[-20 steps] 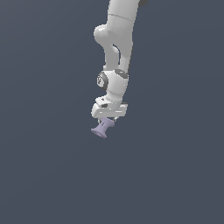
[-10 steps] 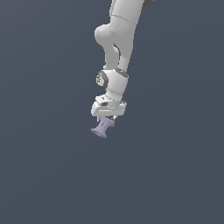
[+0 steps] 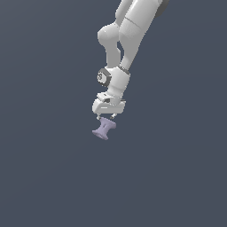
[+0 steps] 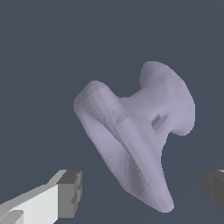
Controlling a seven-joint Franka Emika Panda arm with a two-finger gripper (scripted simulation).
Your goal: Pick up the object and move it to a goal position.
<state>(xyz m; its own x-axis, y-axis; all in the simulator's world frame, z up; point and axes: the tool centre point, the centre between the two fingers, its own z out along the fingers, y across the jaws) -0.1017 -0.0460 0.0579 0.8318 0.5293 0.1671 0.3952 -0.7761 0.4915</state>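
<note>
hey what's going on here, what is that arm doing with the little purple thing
A single white robot arm is reaching down, and its tool sits right above a small pale lavender spool with flared ends and a narrow waist. In the wrist view the spool lies tilted between the two fingertips, which stand apart on either side of it without touching. So the tool looks open around the spool rather than gripping it. No goal marker shows in either view.
</note>
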